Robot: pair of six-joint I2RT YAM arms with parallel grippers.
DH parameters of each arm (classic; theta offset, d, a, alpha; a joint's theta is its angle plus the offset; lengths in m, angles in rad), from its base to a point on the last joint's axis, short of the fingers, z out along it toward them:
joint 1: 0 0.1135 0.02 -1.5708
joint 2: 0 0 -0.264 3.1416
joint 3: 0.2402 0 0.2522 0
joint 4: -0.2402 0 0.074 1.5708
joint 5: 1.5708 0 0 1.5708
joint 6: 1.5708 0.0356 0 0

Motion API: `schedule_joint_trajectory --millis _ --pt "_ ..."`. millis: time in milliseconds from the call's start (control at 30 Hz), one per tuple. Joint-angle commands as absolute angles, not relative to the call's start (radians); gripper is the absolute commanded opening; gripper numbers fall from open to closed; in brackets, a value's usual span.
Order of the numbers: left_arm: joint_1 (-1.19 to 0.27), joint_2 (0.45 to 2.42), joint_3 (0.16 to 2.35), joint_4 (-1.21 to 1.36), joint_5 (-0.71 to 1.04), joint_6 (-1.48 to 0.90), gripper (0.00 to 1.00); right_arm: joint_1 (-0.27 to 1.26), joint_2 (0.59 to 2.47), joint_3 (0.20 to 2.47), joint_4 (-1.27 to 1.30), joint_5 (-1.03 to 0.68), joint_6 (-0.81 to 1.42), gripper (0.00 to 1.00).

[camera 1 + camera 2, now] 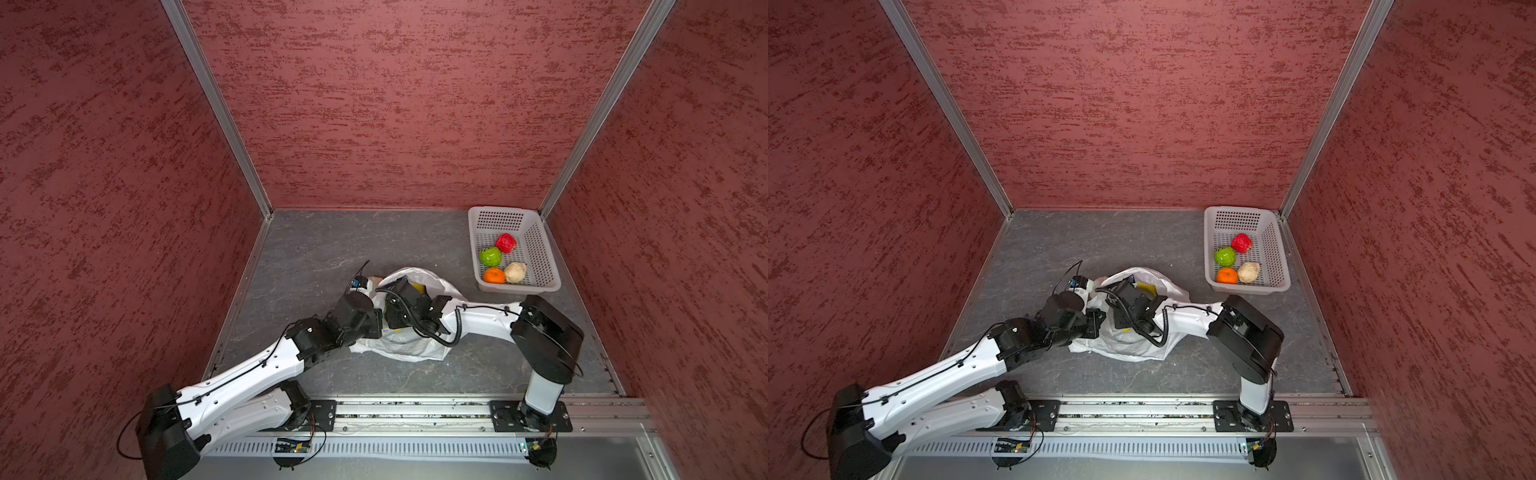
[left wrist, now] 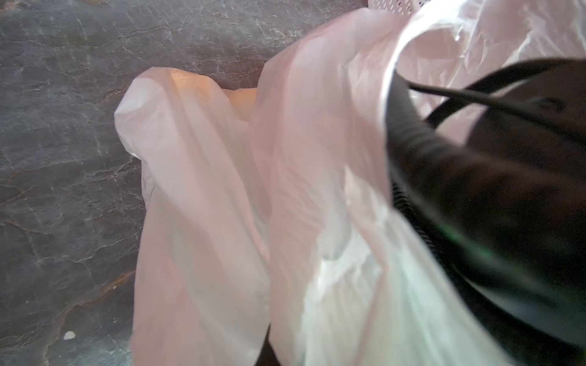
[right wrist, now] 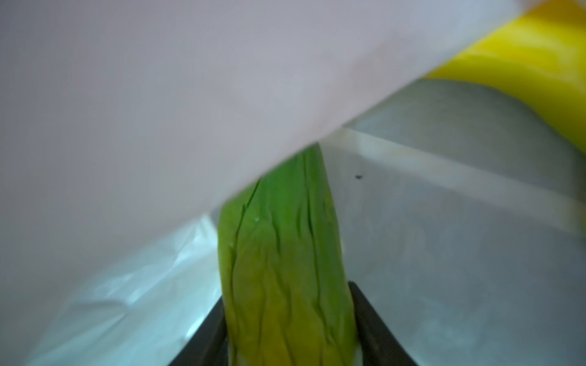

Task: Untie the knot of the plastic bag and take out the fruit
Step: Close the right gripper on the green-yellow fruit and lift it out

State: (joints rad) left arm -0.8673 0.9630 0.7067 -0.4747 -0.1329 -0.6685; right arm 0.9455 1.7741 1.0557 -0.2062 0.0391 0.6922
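The white plastic bag (image 1: pixel 415 349) lies mid-table with its mouth standing open; no knot is in view. My left gripper (image 1: pixel 374 293) is shut on the bag's rim (image 2: pixel 317 158) and holds it up; plastic hides its jaws in the left wrist view. My right gripper (image 3: pixel 287 304) reaches inside the bag. Its dark fingers (image 3: pixel 364 310) press both sides of a yellow-green oblong fruit (image 3: pixel 285 253). A yellow banana (image 3: pixel 523 63) lies beyond it and also shows through the bag's mouth (image 1: pixel 417 287). In both top views the right wrist (image 1: pixel 1129 297) covers the gripper.
A white perforated basket (image 1: pixel 548 266) stands at the far right corner. It holds a red fruit (image 1: pixel 505 242), a green apple (image 1: pixel 491 256), an orange (image 1: pixel 494 275) and a beige round fruit (image 1: pixel 515 272). Red walls enclose the grey table (image 1: pixel 316 249).
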Motion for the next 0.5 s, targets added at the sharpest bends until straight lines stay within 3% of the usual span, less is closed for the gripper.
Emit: schedule_joint_trajectory --millis 0,467 --pt "-0.859 0.976 0.752 -0.456 -0.146 -0.662 0.0 0.949 1.684 1.015 -0.239 -0.013 0.715 0.46" --pt "-0.845 1.004 0.785 -0.445 -0.157 -0.645 0.0 0.966 1.333 0.976 -0.459 -0.022 0.768 0.44"
